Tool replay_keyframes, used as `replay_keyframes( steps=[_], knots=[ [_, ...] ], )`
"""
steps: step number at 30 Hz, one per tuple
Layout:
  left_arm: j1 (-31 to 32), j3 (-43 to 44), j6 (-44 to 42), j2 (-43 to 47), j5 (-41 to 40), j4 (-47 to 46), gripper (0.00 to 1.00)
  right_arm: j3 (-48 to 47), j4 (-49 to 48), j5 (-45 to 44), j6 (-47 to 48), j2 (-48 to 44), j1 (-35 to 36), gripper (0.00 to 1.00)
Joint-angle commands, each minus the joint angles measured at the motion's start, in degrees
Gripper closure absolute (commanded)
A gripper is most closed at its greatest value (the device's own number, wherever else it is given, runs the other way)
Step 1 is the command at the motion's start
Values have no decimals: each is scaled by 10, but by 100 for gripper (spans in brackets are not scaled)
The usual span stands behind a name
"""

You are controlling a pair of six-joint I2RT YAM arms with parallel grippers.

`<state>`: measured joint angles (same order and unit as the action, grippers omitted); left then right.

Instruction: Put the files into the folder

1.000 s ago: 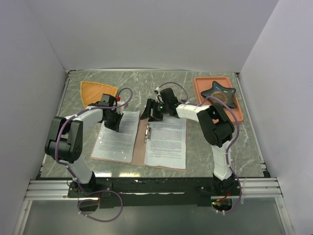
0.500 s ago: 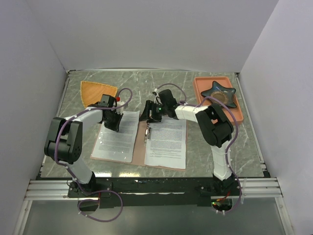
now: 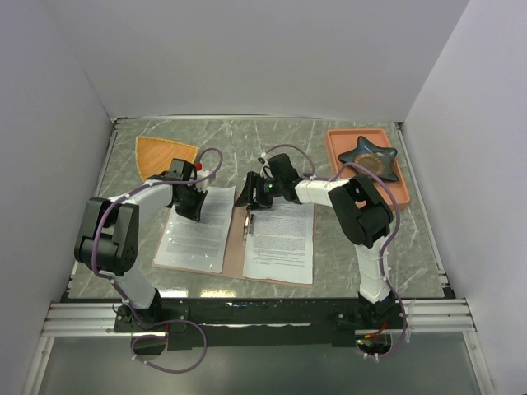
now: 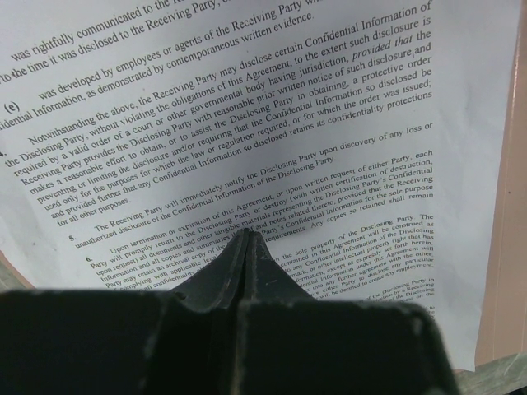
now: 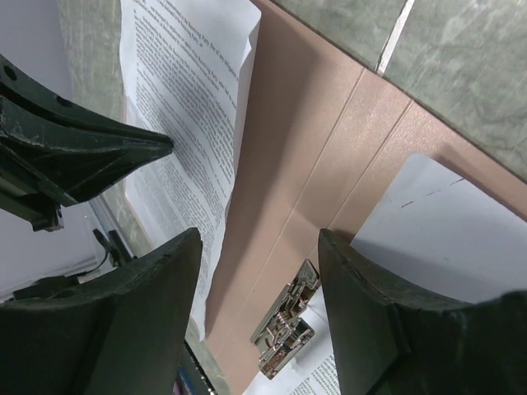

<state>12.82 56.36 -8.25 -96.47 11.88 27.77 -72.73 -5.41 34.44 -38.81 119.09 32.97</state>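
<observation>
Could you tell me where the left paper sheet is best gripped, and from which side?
I'd grip the left paper sheet by its right edge near the far corner, coming from the spine side. It lies flat, but that edge seems to curl off the folder, giving a finger room. The shut left pincer seems to pin it.

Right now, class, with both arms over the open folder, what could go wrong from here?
The shut left gripper appears to press on the left white printed paper sheet; dragging could crumple it. The open right gripper hangs over the crease of the pinkish-brown card folder beside the silver metal clip; closing there might snag the clip or the right sheet.
</observation>
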Motion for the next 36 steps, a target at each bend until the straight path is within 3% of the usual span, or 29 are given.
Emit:
replay_keyframes(
  steps=[1,36],
  knots=[
    [-1,-12,-1,4,-18,1,97,14,-46,14,-17,-8,3,34],
    [-1,-13,-6,16,-26,0,98,72,-101,56,-66,-97,6,44]
  ],
)
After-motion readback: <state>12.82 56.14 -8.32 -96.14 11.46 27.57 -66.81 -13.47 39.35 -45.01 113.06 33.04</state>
